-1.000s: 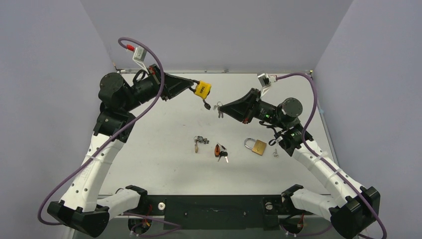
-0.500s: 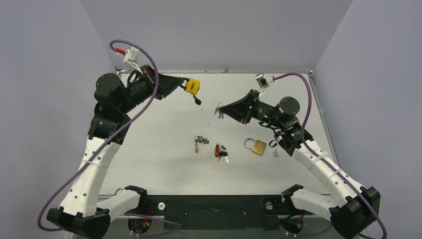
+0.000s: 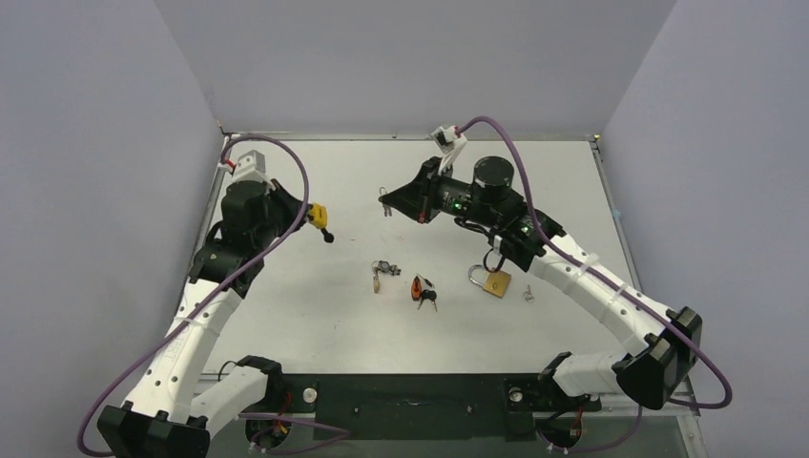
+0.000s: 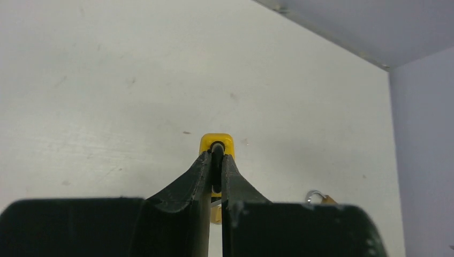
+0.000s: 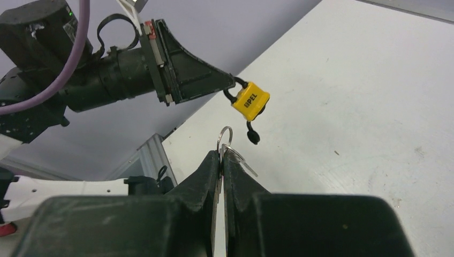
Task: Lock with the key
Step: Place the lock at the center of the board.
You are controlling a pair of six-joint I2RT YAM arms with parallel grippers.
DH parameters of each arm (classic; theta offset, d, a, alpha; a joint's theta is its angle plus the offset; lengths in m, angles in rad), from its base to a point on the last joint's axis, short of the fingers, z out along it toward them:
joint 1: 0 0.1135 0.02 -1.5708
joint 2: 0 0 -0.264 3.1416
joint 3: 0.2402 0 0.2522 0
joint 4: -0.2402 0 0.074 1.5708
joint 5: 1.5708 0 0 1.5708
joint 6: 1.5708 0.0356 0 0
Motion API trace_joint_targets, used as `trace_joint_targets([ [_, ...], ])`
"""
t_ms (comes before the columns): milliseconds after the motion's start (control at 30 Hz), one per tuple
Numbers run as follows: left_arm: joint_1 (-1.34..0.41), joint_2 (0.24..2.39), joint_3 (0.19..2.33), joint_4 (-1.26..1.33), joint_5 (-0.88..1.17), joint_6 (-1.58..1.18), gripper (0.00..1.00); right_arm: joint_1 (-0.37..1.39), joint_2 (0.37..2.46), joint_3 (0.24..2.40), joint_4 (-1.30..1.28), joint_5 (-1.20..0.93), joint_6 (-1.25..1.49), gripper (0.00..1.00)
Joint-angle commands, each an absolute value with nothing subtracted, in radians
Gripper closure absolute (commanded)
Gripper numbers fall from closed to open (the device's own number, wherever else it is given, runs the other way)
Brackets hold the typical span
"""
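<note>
My left gripper (image 3: 303,216) is shut on the black shackle of a yellow padlock (image 3: 318,214) and holds it above the table's left side. A small black cap (image 3: 328,237) dangles under it. The padlock also shows in the left wrist view (image 4: 217,141) and the right wrist view (image 5: 250,100). My right gripper (image 3: 393,200) is shut on a silver key ring with keys (image 3: 383,202), held in the air to the right of the padlock, apart from it. The keys also stick out of the fingertips in the right wrist view (image 5: 230,144).
On the table lie a small dark key bunch (image 3: 382,271), an orange-and-black key bunch (image 3: 421,289), a brass padlock with open silver shackle (image 3: 491,280) and a small silver key (image 3: 528,293). Purple walls stand close on the left, back and right.
My left arm has pulled back and to the left, carrying the yellow padlock lower. My right arm has swung left and towards the back with the keys.
</note>
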State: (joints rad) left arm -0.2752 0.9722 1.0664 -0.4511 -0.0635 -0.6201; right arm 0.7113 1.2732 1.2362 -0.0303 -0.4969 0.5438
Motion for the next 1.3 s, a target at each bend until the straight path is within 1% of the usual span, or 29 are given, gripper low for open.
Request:
trace_joint_targets([
  [0,-0.236,0.946,0.992,-0.423,-0.193,-0.681,1.00,0.751,1.397,1.327,-0.068,-0.419,0.520,1.00],
  [200,-0.207,0.944,0.848,-0.416,-0.246,-0.741,1.00,0.828,1.588,1.422,-0.083,-0.386,0.538,1.00],
  [433,-0.201,0.936,0.735,-0.416,-0.334,-0.761,1.00,0.902,1.816,1.501,-0.067,-0.366,0.576,1.00],
  [600,-0.203,0.931,0.653,-0.401,-0.411,-0.798,1.00,0.933,1.914,1.526,-0.028,-0.371,0.616,1.00],
  [733,-0.214,0.953,0.638,-0.397,-0.455,-0.788,1.00,0.946,1.974,1.533,-0.022,-0.378,0.633,1.00],
  [1000,-0.218,1.014,0.582,-0.331,-0.413,-0.815,1.00,0.949,2.025,1.503,0.038,-0.392,0.670,1.00],
  [1267,-0.210,1.076,0.562,-0.252,-0.316,-0.841,1.00,0.948,2.096,1.514,0.081,-0.404,0.710,1.00],
])
